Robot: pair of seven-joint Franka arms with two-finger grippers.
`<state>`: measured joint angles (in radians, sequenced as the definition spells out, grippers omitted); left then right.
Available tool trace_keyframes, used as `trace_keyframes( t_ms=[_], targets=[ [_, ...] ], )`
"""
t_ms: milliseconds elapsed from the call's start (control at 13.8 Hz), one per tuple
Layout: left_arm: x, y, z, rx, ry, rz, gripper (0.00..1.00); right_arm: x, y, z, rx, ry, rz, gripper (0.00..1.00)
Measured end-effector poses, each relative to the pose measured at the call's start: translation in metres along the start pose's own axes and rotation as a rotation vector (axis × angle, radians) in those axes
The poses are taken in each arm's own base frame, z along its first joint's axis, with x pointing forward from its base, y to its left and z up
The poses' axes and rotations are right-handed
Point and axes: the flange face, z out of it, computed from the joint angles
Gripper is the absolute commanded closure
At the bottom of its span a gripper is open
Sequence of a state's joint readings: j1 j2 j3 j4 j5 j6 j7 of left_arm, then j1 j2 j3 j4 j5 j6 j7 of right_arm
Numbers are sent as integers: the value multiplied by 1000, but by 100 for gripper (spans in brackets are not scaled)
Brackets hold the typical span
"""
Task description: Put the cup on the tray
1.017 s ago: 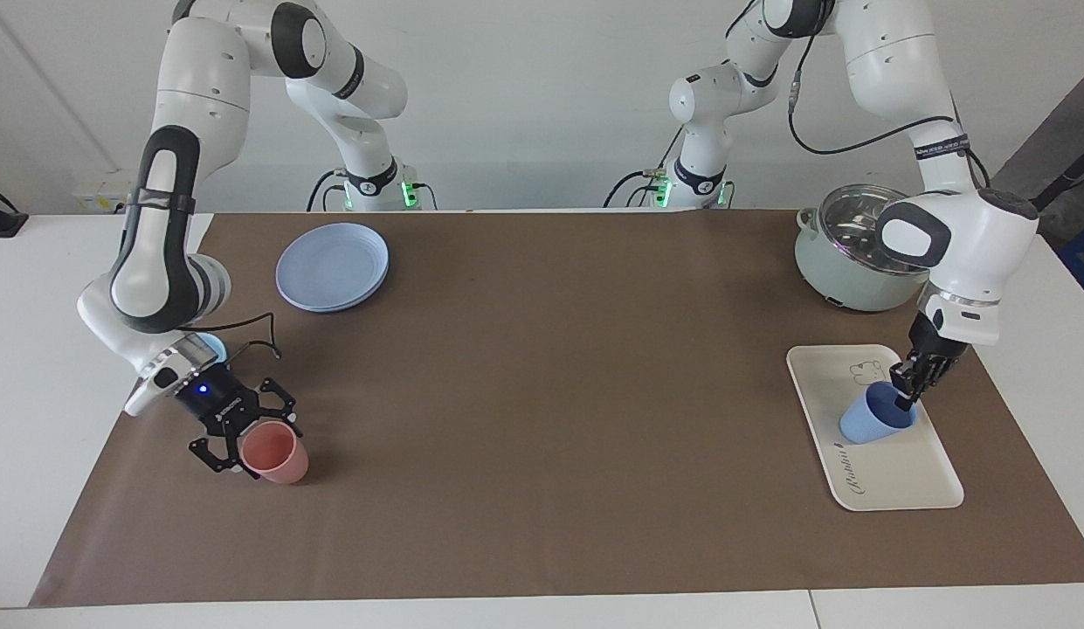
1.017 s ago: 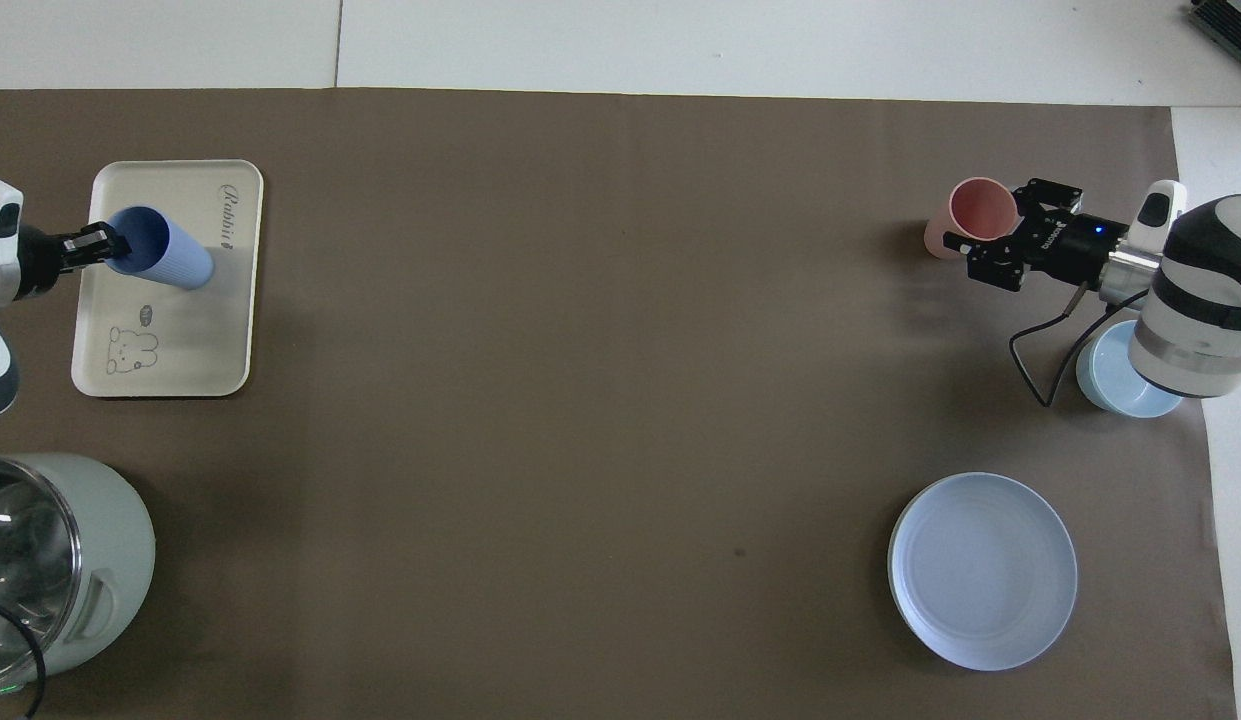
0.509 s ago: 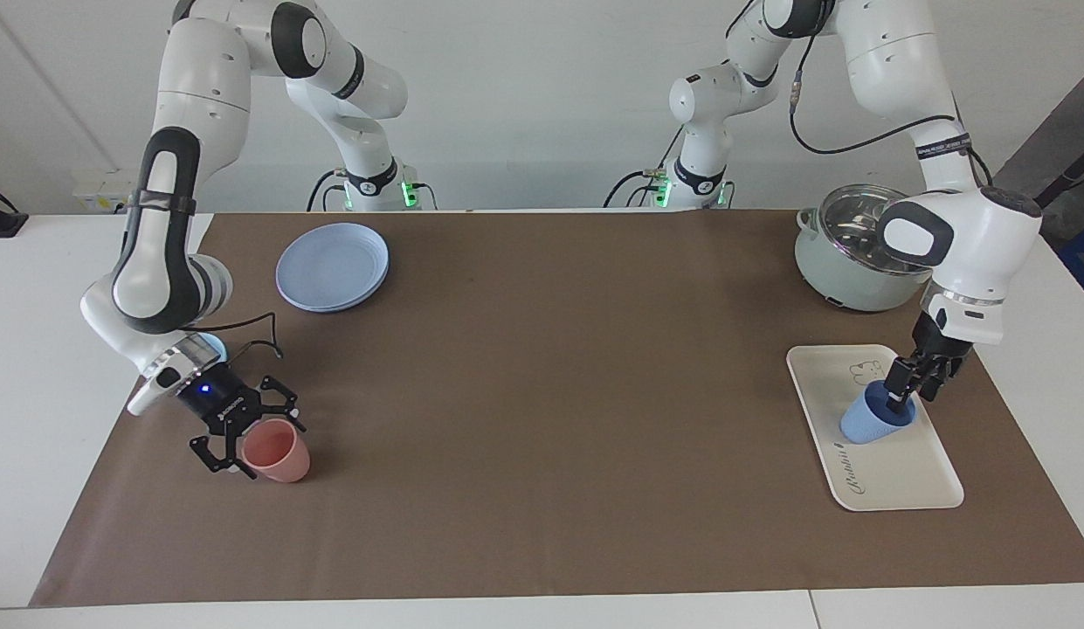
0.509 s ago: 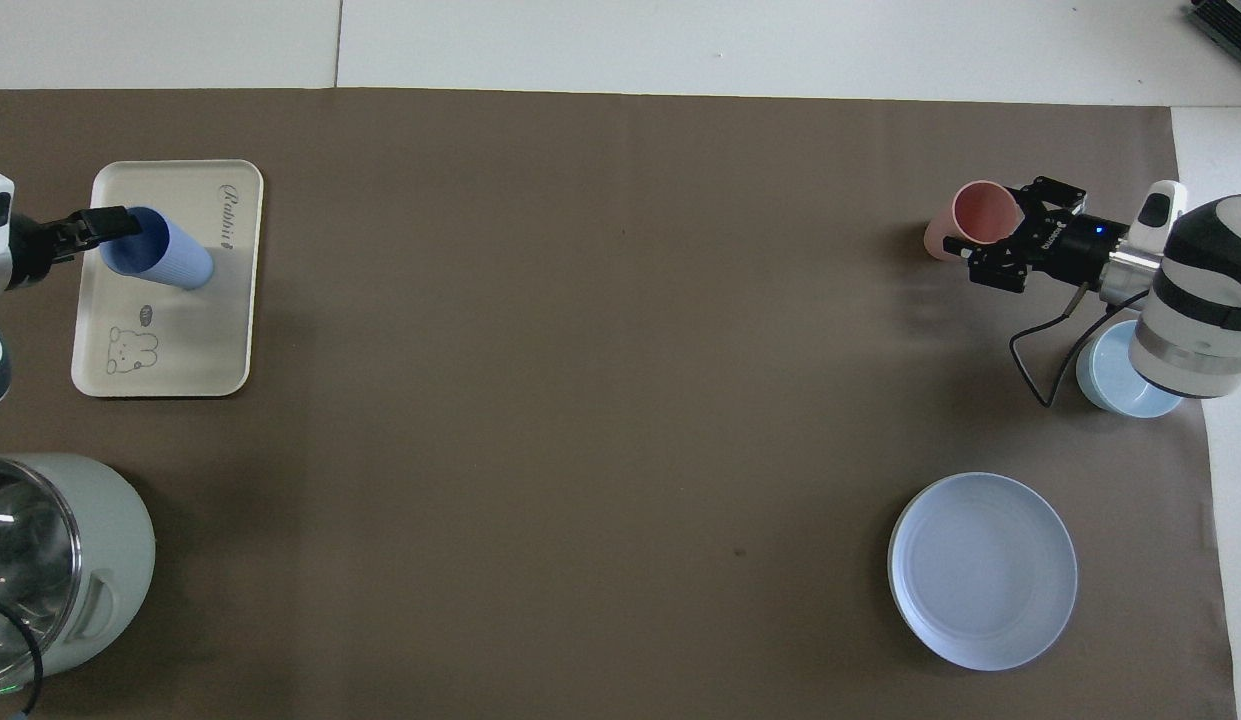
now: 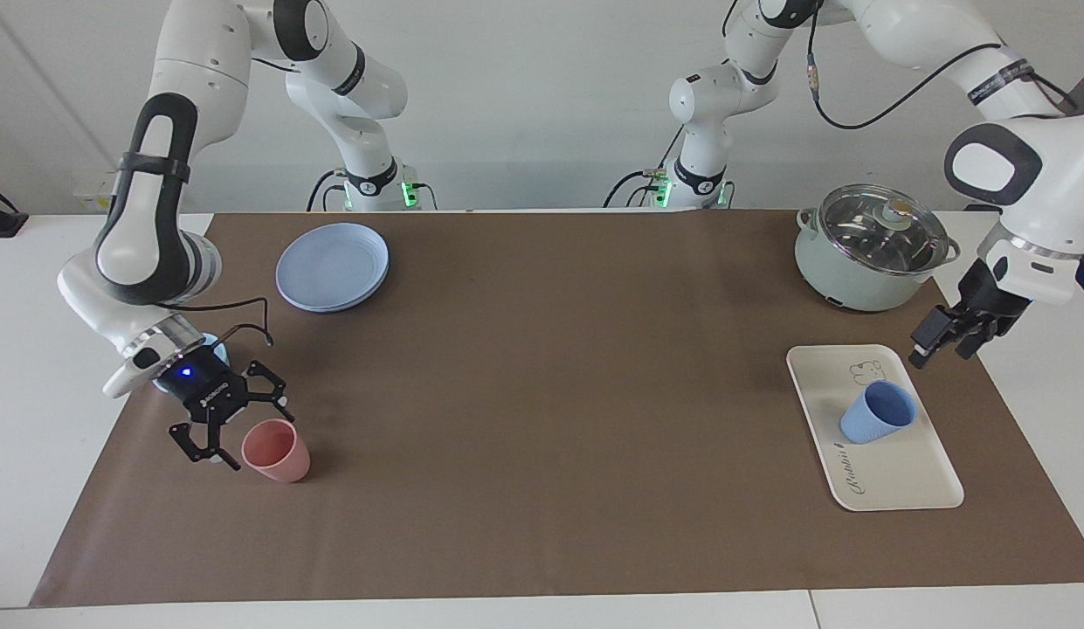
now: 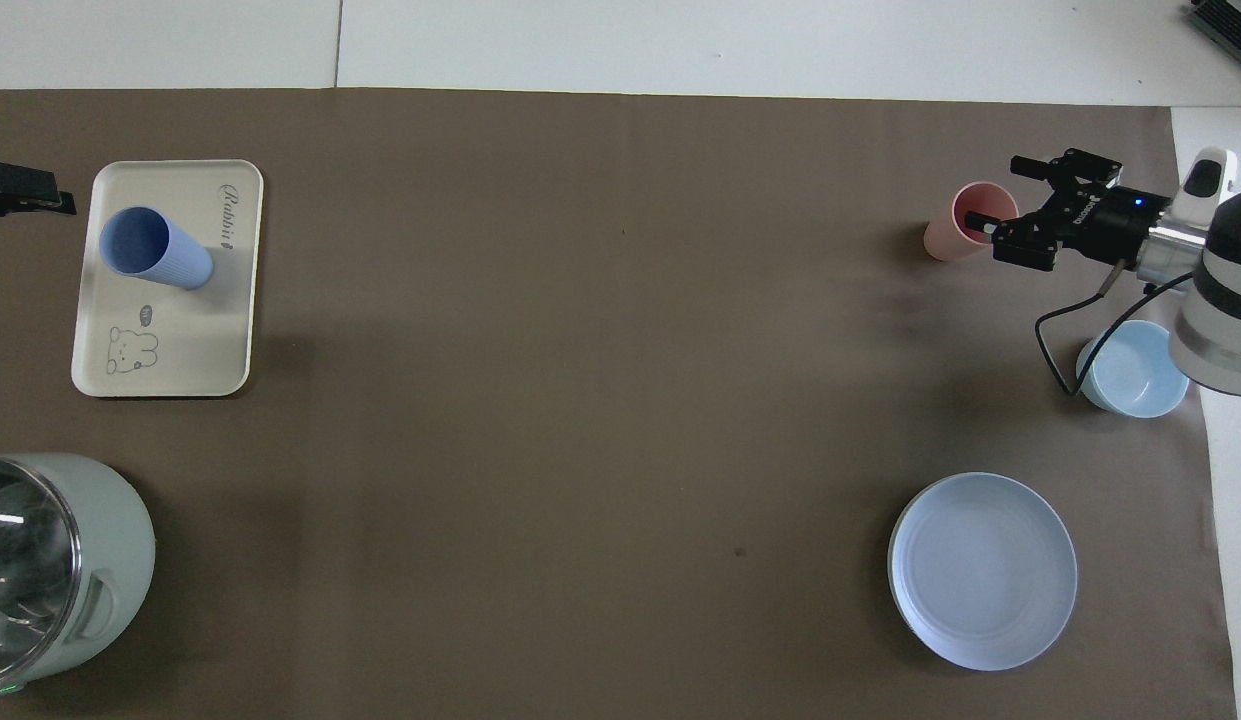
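My blue cup (image 5: pixel 878 412) stands upright mid-tray (image 5: pixel 900 476), clear of every rim. The left gripper (image 5: pixel 935 342) hangs released beside the tray. My right gripper (image 5: pixel 217 434) gapes beside the pink cup (image 5: pixel 276 451).

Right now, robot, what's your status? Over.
Left gripper open, beside cream-white rectangular tray. Periwinkle-blue plastic cup upright on tray, free. Right gripper open beside salmon-pink cup.

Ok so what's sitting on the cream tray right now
Only the blue cup, upright on the tray, near its printed animal drawing. The patch of tray beneath the cup's base is covered.
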<state>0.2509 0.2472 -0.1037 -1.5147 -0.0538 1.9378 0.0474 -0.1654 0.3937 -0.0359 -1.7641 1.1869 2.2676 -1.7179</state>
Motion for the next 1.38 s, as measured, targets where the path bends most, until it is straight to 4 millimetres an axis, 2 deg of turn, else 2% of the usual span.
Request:
trace_keyframes(
  t_ms=[145,291,436,654,799,945,1381],
  targets=[
    [-5,42,-30,40,-70,42,0,46,-22,-11,0,-75,71,0],
    [-14,77,-46,48,-137,64,0,87,-48,-18,-23,-149,149,0],
    [-26,94,-68,50,-192,84,0,114,-68,-23,-84,-255,213,0],
    [-51,121,-115,53,-183,125,0,144,-94,-33,-237,-395,325,0],
    [-72,128,-128,60,-192,138,0,153,-110,-47,-311,-485,436,0],
    [-84,128,-125,66,-211,141,0,158,-124,-70,-384,-563,538,0],
    [-87,127,-125,68,-211,139,0,179,-166,-147,-521,-744,735,0]
  ],
)
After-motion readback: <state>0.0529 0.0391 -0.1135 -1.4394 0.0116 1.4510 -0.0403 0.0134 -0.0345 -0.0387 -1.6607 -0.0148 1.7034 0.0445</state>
